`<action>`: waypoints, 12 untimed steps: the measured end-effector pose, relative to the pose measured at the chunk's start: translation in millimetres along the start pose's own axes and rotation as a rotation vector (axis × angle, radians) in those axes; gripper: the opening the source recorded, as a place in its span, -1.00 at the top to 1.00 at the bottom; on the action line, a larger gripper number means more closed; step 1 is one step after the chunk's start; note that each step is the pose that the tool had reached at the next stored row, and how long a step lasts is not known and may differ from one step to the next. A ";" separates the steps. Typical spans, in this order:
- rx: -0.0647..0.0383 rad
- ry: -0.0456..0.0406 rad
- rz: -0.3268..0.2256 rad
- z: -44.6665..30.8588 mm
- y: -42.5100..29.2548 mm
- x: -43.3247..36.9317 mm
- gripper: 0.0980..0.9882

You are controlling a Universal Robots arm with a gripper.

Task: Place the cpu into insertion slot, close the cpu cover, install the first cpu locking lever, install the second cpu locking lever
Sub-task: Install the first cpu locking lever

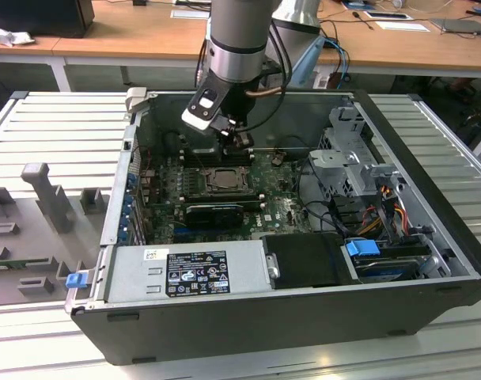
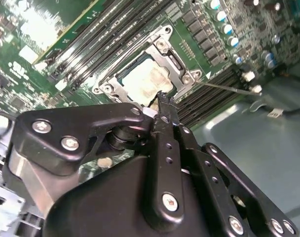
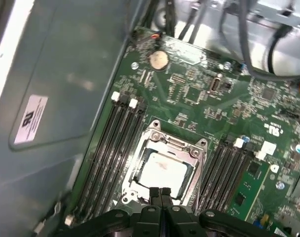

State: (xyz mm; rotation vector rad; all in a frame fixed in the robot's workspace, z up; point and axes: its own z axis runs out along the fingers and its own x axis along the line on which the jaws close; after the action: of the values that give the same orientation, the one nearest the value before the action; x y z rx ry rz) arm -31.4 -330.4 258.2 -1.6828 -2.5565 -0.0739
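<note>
The cpu (image 3: pixel 162 173) you want lies flat in the insertion slot (image 3: pixel 131 186), with the cpu cover (image 3: pixel 177 143) lying flat around it. Your gripper (image 3: pixel 160 191) hangs over the socket's edge, its 2 fingers pressed together on nothing. A drive cage (image 1: pixel 351 158) stands at the exterior view's right.

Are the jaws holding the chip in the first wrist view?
No, the chip lies flat in the socket, and the gripper has its jaws shut together at the socket's edge.

Pale cpu (image 3: pixel 165 173) lies flat in the insertion slot (image 3: pixel 154 126), cpu cover (image 3: pixel 175 144) down around it.
</note>
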 end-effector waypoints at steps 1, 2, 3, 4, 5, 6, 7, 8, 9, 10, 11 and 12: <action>0.002 0.0000 -0.017 0.0 0.0 0.0 0.98; 0.004 -0.0001 -0.044 0.0 0.0 0.0 0.98; 0.006 -0.0002 -0.065 0.0 0.0 0.0 0.98; 0.008 -0.0002 -0.087 0.1 0.3 -0.1 0.98; 0.011 -0.0004 -0.122 0.0 0.3 -0.1 0.98; 0.014 -0.0005 -0.151 0.1 0.3 -0.1 0.98; 0.016 -0.0006 -0.172 0.0 0.3 -0.1 0.98; 0.018 -0.0007 -0.191 0.0 0.3 -0.1 0.98; 0.019 -0.0007 -0.205 0.0 0.3 -0.2 0.98; 0.021 -0.0008 -0.221 0.1 0.3 -0.1 0.98; 0.022 -0.0009 -0.238 0.1 0.3 -0.1 0.98; 0.025 -0.0010 -0.271 0.1 0.3 -0.1 0.98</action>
State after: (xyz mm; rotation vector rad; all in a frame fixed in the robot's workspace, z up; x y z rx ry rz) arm -31.0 -330.4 258.1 -1.3185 -2.7560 -0.0566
